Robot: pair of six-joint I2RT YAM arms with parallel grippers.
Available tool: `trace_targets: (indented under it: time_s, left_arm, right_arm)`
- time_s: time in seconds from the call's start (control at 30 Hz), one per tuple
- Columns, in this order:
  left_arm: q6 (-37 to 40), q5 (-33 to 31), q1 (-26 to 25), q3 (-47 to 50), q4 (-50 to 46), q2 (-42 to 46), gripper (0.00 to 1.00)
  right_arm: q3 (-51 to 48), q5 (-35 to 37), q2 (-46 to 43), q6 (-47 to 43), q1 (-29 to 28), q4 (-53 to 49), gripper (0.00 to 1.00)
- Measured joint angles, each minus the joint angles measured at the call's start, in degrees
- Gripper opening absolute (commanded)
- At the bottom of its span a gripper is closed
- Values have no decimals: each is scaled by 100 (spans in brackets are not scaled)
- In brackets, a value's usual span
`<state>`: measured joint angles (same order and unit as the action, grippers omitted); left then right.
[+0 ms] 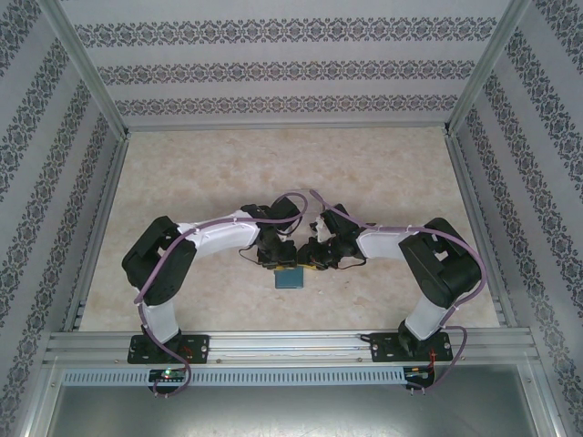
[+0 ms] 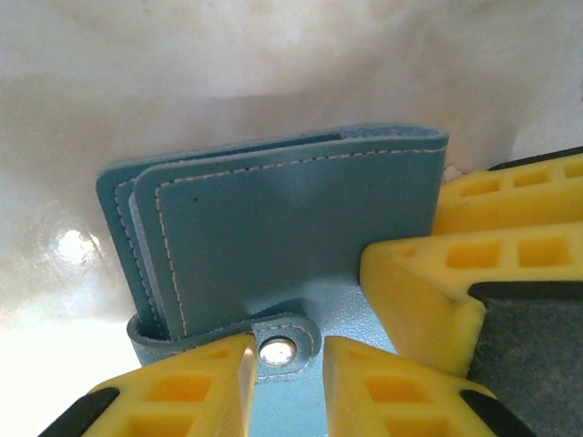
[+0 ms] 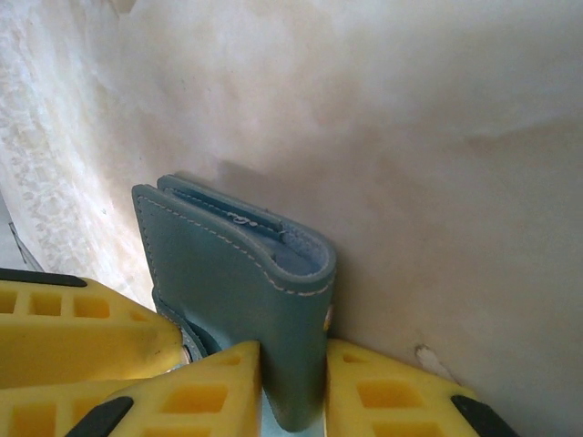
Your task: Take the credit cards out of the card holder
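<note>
The teal-blue stitched folding card holder point(image 1: 291, 279) sits closed on the beige marbled table point(image 1: 273, 173) between both arms. The left gripper point(image 2: 287, 364) pinches its snap tab point(image 2: 278, 344) and the right gripper point(image 3: 291, 387) clamps its folded edge; unsnapping, opening and pulling out the credit cards all seem left to do

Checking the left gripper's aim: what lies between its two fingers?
The card holder's closure tab, with its metal snap, lies between the left gripper's fingers, seen in the left wrist view.
</note>
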<state>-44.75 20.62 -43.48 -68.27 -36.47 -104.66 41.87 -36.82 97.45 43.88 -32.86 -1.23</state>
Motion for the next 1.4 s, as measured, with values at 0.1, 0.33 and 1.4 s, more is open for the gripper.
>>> trace_targets:
  time_s: [0.1, 0.33, 1.4]
  left_arm:
    - [22, -4, 0, -26, -39, -26, 29]
    - [107, -31, 0, -101, -157, -90, 33]
    - [256, -479, -83, -264, -448, -92, 8]
  right_arm:
    - [0, 0, 2, 2, 0, -2, 22]
    - [2, -13, 11, 15, 9, -22, 22]
    - [35, -13, 13, 61, 7, -61, 20]
